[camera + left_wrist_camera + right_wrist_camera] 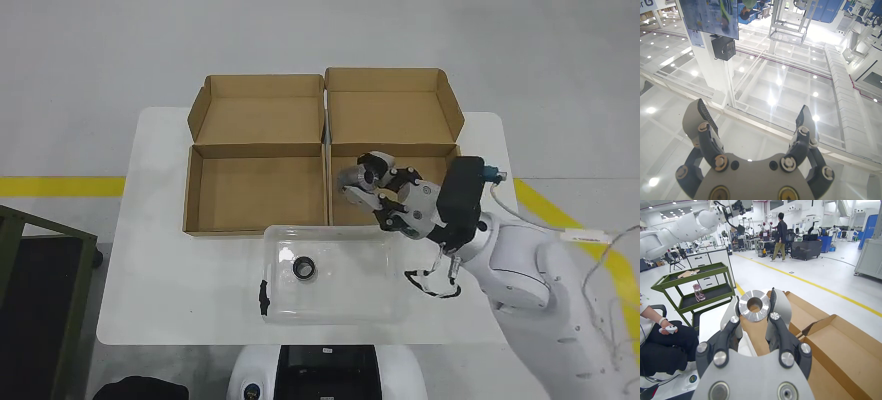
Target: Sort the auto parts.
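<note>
As right pincer (754, 303) clamps metal ring (753, 317) | left pincer (752, 106): spread wide

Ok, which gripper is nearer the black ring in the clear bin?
Right. The right gripper, shut on a silver ring, is over the right cardboard box, just beyond the clear bin holding the black ring. The left gripper, open, is raised high, pointing at the ceiling.

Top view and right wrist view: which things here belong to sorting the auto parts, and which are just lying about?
Job: silver metal ring with a centre hole, held in the right gripper; small dark ring part in the clear plastic bin; two open brown cardboard boxes.
Lying about: green metal cart; pink water bottle on its shelf.
</note>
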### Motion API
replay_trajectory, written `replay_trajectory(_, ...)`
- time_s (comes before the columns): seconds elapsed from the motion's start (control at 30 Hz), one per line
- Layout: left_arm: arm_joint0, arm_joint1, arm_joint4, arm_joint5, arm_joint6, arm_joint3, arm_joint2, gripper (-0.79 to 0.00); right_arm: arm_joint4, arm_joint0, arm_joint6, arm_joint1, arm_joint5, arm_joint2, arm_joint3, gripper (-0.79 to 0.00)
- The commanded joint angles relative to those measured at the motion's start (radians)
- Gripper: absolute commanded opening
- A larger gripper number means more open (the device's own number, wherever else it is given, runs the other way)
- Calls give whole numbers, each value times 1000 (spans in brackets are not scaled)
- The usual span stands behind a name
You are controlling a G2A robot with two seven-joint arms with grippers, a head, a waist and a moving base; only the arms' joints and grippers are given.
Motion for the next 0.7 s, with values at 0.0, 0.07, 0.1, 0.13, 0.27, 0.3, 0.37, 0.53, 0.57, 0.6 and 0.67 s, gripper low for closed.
replay_trajectory(0.0,0,0,0,0,0,0,0,0,14,8,-11,-2,-3,-2,-7,-785)
replay_trajectory(0.07,0,0,0,0,0,0,0,0,28,17,-23,-4,-6,-5,-11,-785)
replay_trajectory(0.1,0,0,0,0,0,0,0,0,33,21,-30,-5,-6,-7,-12,-785)
replay_trajectory(0.13,0,0,0,0,0,0,0,0,38,26,-35,-6,-7,-10,-11,-785)
replay_trajectory(0.27,0,0,0,0,0,0,0,0,61,41,-54,-11,-19,-23,-2,-785)
replay_trajectory(0.3,0,0,0,0,0,0,0,0,67,45,-57,-12,-21,-25,2,-785)
replay_trajectory(0.37,0,0,0,0,0,0,0,0,73,54,-59,-14,-25,-28,9,-785)
replay_trajectory(0.53,0,0,0,0,0,0,0,0,75,71,-49,-18,-31,-49,29,-785)
replay_trajectory(0.57,0,0,0,0,0,0,0,0,73,74,-46,-20,-30,-58,34,-785)
replay_trajectory(0.6,0,0,0,0,0,0,0,0,68,76,-39,-21,-29,-71,40,-785)
replay_trajectory(0.67,0,0,0,0,0,0,0,0,59,84,-29,-25,-29,-100,49,-785)
